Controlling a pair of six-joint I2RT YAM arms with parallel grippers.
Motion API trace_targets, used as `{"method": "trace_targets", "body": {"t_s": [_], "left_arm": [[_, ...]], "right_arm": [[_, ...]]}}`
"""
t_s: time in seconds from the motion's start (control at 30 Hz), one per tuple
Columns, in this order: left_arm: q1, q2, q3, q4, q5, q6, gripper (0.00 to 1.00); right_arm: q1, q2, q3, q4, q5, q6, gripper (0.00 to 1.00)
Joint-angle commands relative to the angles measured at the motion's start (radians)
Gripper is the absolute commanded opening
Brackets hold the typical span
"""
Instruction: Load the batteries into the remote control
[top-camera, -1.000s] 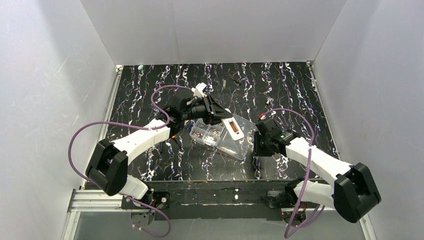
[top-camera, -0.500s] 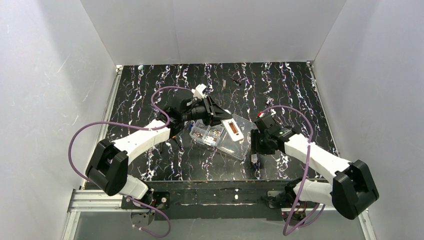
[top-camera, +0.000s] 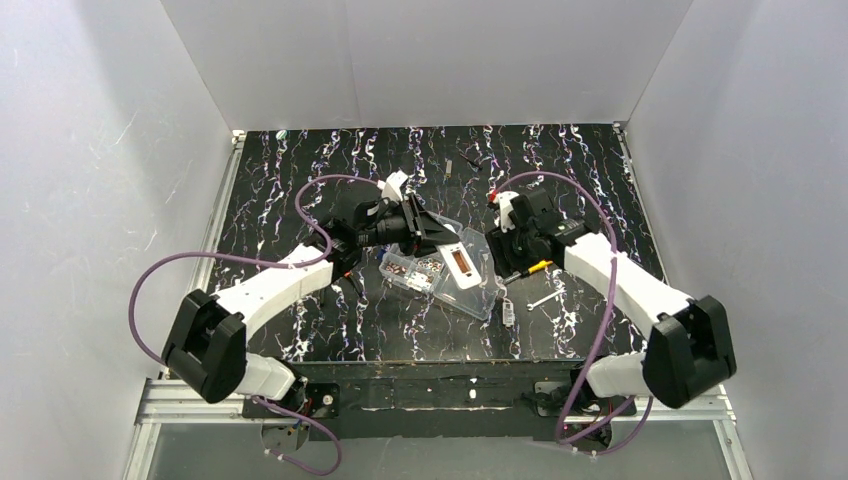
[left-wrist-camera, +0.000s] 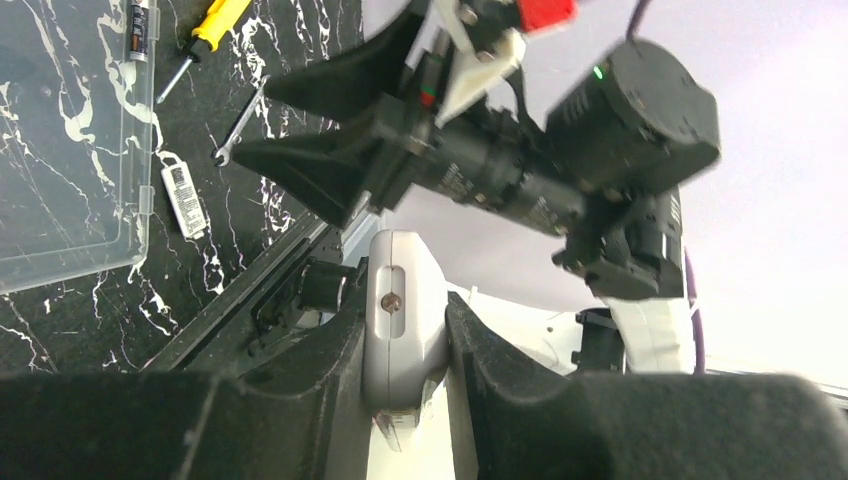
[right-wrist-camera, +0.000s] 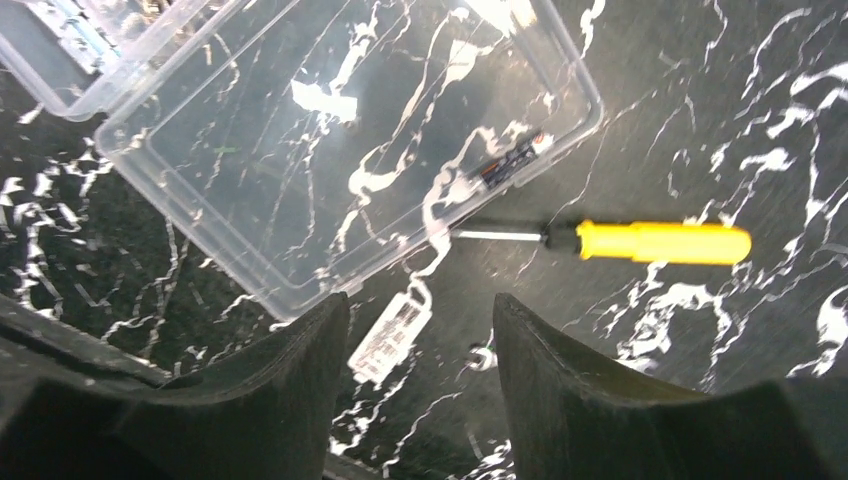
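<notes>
The remote control (top-camera: 462, 263) is a slim white bar with a brown open slot on its upper face. It hangs tilted over the clear organiser box (top-camera: 470, 292), with my left gripper (top-camera: 443, 242) shut on its end. In the left wrist view the remote control (left-wrist-camera: 404, 320) sits pinched between the two black fingers. One battery (right-wrist-camera: 510, 160) lies inside the clear box's lid (right-wrist-camera: 330, 150); the same battery (left-wrist-camera: 138, 30) shows at the top left of the left wrist view. My right gripper (right-wrist-camera: 420, 320) is open and holds nothing. It hovers above the box's right side (top-camera: 498, 250).
A yellow-handled screwdriver (right-wrist-camera: 660, 242) lies right of the box (top-camera: 531, 268). A small white labelled plate (right-wrist-camera: 390, 335) and a little wrench (top-camera: 543, 299) rest on the black marbled table. The box's left compartments hold several small metal parts (top-camera: 425, 265). White walls enclose the table.
My right gripper opened and moved from the box's near right corner up toward the far right. The white labelled plate now lies on the table where it was. The left arm barely moved.
</notes>
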Motion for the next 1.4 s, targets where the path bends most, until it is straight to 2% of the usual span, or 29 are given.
{"method": "trace_targets", "body": {"t_s": [0.0,0.23,0.47,1.03,1.37], "left_arm": [[0.013,-0.091,0.002,-0.027,0.051,0.045,0.00],[0.021,-0.138,0.012,-0.117,0.074,0.092,0.00],[0.029,-0.179,-0.017,-0.154,0.057,0.107,0.00],[0.059,-0.201,-0.012,-0.197,0.091,0.126,0.00],[0.067,-0.202,-0.013,-0.196,0.099,0.123,0.00]], "right_arm": [[-0.022,0.083,0.073,0.033,-0.041,-0.220,0.64],[-0.025,0.198,0.106,0.066,-0.014,-0.374,0.67],[-0.026,0.275,0.107,0.097,-0.030,-0.451,0.67],[-0.058,0.417,0.202,0.058,-0.061,-0.511,0.67],[-0.064,0.454,0.199,0.031,-0.069,-0.514,0.67]]}}
